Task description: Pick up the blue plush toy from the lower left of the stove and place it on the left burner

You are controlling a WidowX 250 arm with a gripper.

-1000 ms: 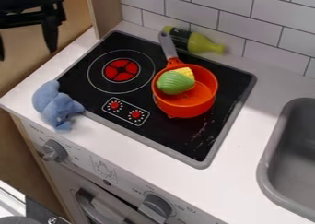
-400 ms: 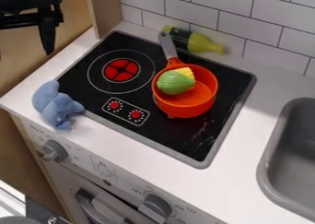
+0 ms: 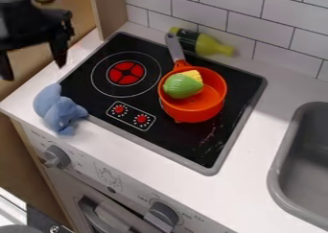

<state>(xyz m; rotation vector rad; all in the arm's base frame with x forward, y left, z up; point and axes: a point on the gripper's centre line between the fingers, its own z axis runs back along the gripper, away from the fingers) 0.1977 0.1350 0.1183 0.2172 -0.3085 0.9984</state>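
Note:
My black gripper (image 3: 34,72) hangs at the upper left of the camera view, its two fingers spread wide and nothing between them. Nearest to it, below and a little to the right, a blue plush toy (image 3: 56,109) lies on the white counter at the stove's left corner. An orange pot (image 3: 196,108) with a grey handle stands on the right part of the black stove (image 3: 186,143). In the pot rests a toy corn cob (image 3: 183,85) with green husk and yellow kernels. Behind the handle a green bottle (image 3: 209,45) lies on its side.
A grey sink (image 3: 276,172) is set into the counter (image 3: 247,198) at the right. The tiled wall (image 3: 256,23) runs behind, and a wooden side panel (image 3: 109,11) stands at the back left. Oven knobs (image 3: 56,156) line the front below the counter's edge.
The gripper first shifted slightly left, then came lower and a little right, so more of the arm and both fingers show. The plush toy, pot, corn and bottle have stayed put.

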